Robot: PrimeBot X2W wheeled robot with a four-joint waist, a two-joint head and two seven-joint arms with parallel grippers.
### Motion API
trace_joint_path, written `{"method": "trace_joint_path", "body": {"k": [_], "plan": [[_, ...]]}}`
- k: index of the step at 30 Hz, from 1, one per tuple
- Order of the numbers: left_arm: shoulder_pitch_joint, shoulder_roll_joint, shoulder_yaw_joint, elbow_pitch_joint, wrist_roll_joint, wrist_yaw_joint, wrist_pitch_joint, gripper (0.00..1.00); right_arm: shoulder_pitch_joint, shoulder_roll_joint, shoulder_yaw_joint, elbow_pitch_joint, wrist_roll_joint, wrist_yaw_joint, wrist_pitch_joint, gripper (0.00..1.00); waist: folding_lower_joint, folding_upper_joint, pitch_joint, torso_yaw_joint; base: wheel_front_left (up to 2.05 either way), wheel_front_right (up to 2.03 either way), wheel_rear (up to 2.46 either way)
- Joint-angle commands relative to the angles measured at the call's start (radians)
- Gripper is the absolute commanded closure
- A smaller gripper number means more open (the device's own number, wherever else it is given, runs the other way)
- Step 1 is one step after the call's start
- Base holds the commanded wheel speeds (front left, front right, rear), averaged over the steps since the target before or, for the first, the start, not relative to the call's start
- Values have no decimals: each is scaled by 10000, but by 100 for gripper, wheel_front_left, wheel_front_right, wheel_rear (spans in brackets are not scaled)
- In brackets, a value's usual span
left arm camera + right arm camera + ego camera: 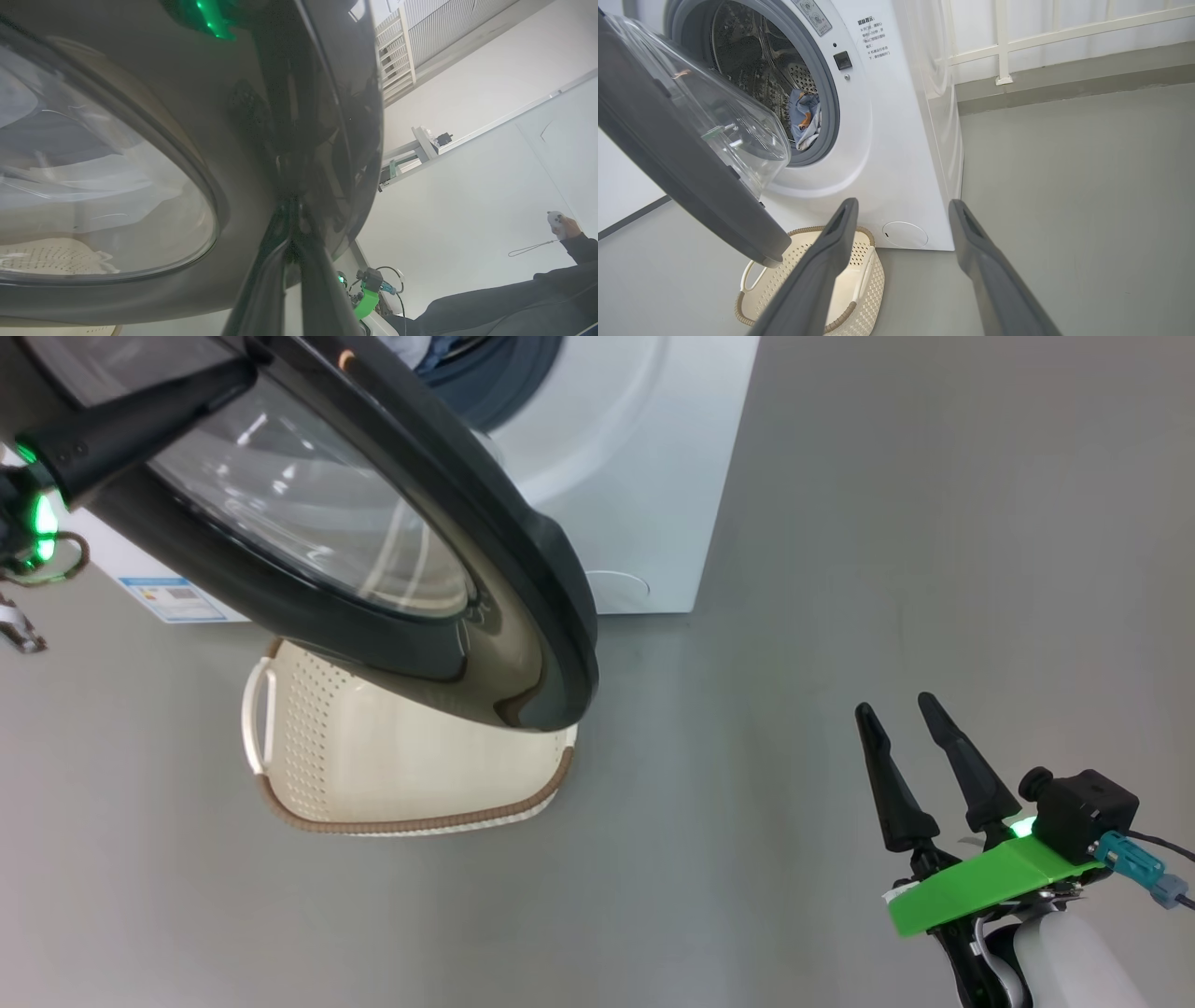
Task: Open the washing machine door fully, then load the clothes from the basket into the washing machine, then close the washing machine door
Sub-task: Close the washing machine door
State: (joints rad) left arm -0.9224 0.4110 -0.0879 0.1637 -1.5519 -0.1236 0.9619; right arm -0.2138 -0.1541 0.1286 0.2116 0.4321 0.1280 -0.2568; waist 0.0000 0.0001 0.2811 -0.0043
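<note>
Grey floor (840,569); basket (373,756) under washing machine door (523,579); left hand (238,378), 10 o'clock, closed against door rim; right hand (894,704), 4 o'clock, spread, empty.

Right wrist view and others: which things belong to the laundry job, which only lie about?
Job: round black-rimmed glass door; white washing machine; blue printed clothes in drum; cream perforated plastic basket.
Not job: white metal railing; person's dark sleeve.

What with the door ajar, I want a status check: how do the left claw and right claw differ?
The left claw is shut; the right claw is open. The left claw touches the washing machine door; the right claw hangs free above the floor. Both have long dark fingers and hold nothing.
</note>
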Motion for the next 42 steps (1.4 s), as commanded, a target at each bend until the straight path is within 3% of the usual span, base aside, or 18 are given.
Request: {"method": "trace_joint_path", "body": {"k": [1,9,12,13,14,33,42], "plan": [[39,564,339,-247,153,-71,-70,100,-35,-18,215,-209,-114,27,-49,0,0,-1,-108,112,0,0,0],[1567,863,540,-597,245,-71,-453,100,172,-143,268,-136,-108,27,-49,0,0,-1,-523,439,0,0,0],[2235,961,686,-718,310,-71,-724,52,265,-183,292,-121,-106,27,-49,0,0,-1,-653,526,0,0,0],[2457,972,727,-756,328,-71,-827,10,291,-203,302,-116,-106,27,-49,0,0,-1,-698,559,0,0,0],[2665,993,764,-785,383,-71,-952,0,322,-221,307,-109,-104,27,-49,0,0,-1,-731,587,0,0,0],[5435,1028,636,-903,965,-71,-3774,0,532,-522,292,-49,-77,27,-49,0,0,-1,-947,633,0,0,0],[6454,1157,-168,-857,1571,-71,-6461,0,594,-544,178,-32,-93,27,-49,0,0,-1,-878,433,0,0,0]]}}
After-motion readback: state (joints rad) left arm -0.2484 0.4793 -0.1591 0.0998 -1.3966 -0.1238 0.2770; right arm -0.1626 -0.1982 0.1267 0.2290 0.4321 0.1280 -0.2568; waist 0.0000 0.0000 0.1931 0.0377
